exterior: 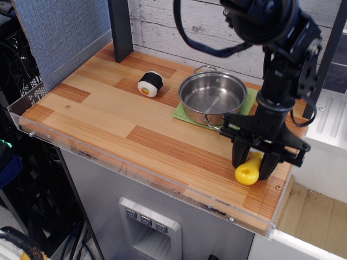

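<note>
Bright even light, soft shadows only, some glare inside the steel pot (212, 95), lower left of the frame is dark, whole shot's a bit soft

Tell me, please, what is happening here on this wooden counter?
The robot arm's black gripper is down near the front right corner of the wooden counter, its fingers on either side of a yellow toy that lies on the surface. Whether they grip it cannot be told. Just behind, an empty steel pot stands on a green cloth, and a toy sushi roll lies apart, to the left of the pot.
</note>
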Available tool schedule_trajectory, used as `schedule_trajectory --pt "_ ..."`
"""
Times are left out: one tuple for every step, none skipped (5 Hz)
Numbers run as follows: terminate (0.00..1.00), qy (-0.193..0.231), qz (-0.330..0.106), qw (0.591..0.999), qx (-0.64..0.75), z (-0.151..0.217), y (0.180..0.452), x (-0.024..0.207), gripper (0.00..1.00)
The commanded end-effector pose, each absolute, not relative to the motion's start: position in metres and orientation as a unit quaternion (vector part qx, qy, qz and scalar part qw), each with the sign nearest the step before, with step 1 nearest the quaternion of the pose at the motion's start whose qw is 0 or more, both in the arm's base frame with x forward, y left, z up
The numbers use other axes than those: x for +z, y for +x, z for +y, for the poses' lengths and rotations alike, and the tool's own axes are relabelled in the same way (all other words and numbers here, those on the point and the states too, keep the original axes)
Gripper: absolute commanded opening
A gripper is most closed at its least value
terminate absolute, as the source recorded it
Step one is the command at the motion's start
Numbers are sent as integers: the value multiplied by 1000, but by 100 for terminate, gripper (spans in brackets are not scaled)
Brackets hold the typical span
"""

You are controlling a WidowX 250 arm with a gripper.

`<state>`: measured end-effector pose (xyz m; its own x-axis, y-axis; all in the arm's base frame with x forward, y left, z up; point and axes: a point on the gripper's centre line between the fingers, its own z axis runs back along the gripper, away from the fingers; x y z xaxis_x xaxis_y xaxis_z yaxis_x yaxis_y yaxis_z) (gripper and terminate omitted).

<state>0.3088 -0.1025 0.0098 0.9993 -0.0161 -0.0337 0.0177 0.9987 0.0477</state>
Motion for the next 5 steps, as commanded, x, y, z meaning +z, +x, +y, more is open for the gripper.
schedule_trajectory --pt "0 15 14 1000 -7 -95 312 25 100" --pt "0 -3 -6 1000 -16 -94 312 50 100" --pt "0 -35 -46 998 -18 -83 304 99 100" --pt "0 -47 -74 996 -19 -66 293 131 100" --pt "0 -54 -70 996 -18 -43 290 144 100"
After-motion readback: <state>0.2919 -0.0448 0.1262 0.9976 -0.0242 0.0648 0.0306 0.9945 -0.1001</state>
